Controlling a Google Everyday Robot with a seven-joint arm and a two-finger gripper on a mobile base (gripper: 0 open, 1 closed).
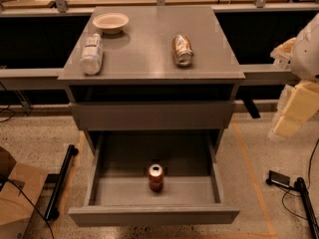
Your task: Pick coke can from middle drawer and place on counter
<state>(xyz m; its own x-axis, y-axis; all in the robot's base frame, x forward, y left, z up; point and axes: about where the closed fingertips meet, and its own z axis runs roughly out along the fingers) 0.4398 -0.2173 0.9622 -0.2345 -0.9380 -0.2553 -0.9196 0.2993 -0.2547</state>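
Observation:
The coke can (155,177), red with a silver top, stands upright in the middle of the open middle drawer (149,215), near its front. The drawer is pulled out at the bottom of the grey cabinet. The counter (144,49) is the cabinet's flat grey top. My gripper (289,118), cream-coloured, hangs at the right edge of the view, beside the cabinet at about the height of the closed drawer front. It is well right of and above the coke can and touches nothing.
On the counter lie a brownish-gold can (182,50), a clear white-labelled bottle (91,54) and a pale bowl (110,22). A closed drawer front (152,115) sits above the open drawer. A cardboard box (17,198) and a black bar (60,180) are on the floor at left, and cables (281,179) at right.

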